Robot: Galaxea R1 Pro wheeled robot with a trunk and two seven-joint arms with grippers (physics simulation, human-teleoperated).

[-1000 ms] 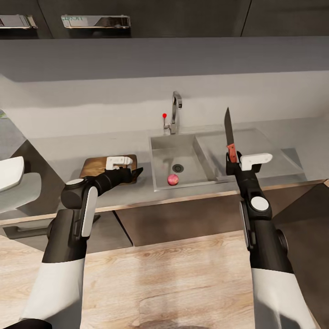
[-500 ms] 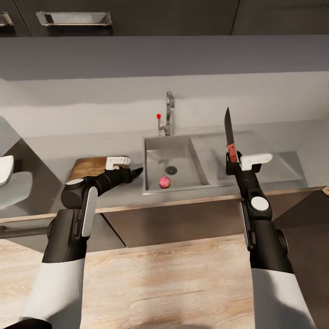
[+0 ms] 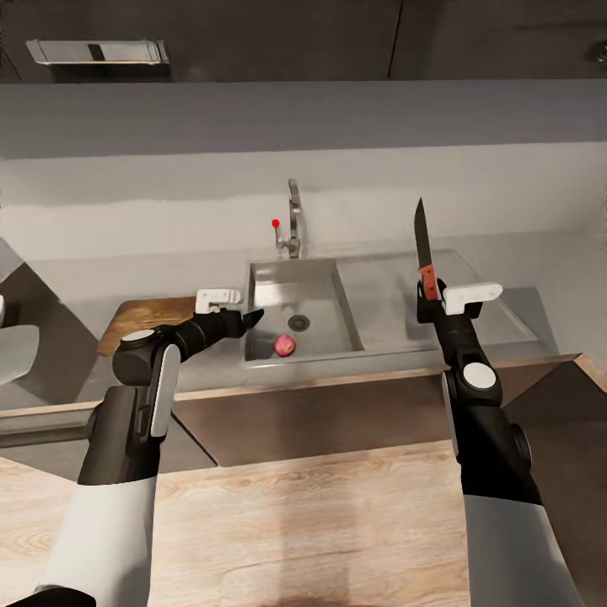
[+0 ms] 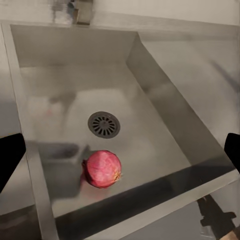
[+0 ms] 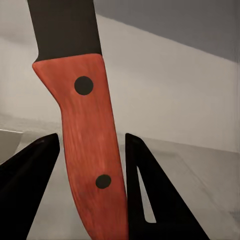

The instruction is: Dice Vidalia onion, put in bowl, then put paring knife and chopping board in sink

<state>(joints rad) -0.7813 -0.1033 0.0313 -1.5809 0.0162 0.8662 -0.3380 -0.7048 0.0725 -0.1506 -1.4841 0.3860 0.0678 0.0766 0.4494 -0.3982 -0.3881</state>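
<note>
While upright, paring knife [image 3: 424, 250] shows red handle.

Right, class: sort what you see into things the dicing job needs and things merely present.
Job:
onion in the sink
paring knife, held upright
chopping board
countertop

Merely present:
tap
wooden floor
upper cabinets

The left arm is bent at the elbow and reaches far and right, its left gripper [image 3: 253, 318] held with the 2 fingers spread apart. The right arm is extended forward, its right gripper [image 3: 430, 297] clamped on the upright paring knife [image 3: 422, 247].
</note>
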